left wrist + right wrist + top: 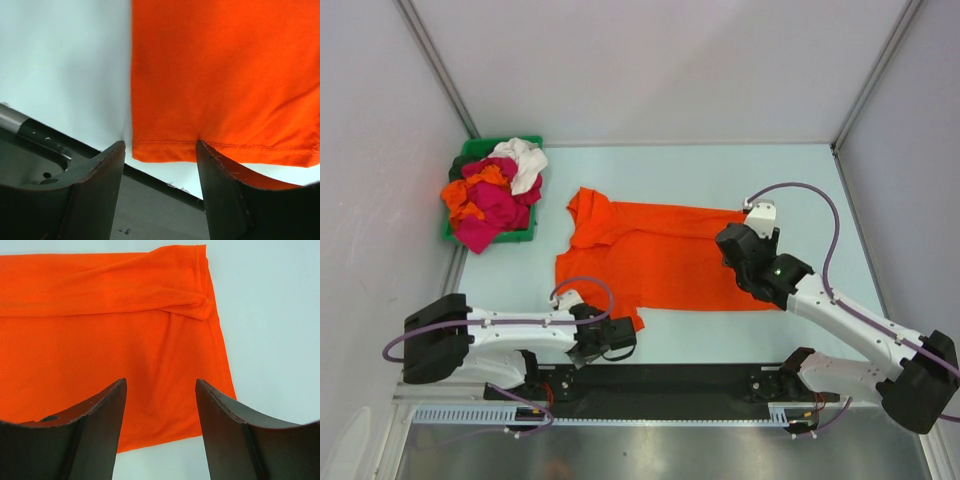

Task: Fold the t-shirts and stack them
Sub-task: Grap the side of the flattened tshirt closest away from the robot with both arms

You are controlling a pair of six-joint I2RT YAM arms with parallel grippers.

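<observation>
Orange shirt (660, 255) is spread out mid-surface (720, 170). Left claw (618, 338) sits right at its near hem corner, jaws apart, nothing pinched. Right claw (738, 248) hangs over the shirt's right edge, jaws apart too. Other shirts (495, 195) are heaped in the green bin (470, 150), far left.

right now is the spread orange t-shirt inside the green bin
No, the orange t-shirt lies spread on the table beside the green bin.
</observation>
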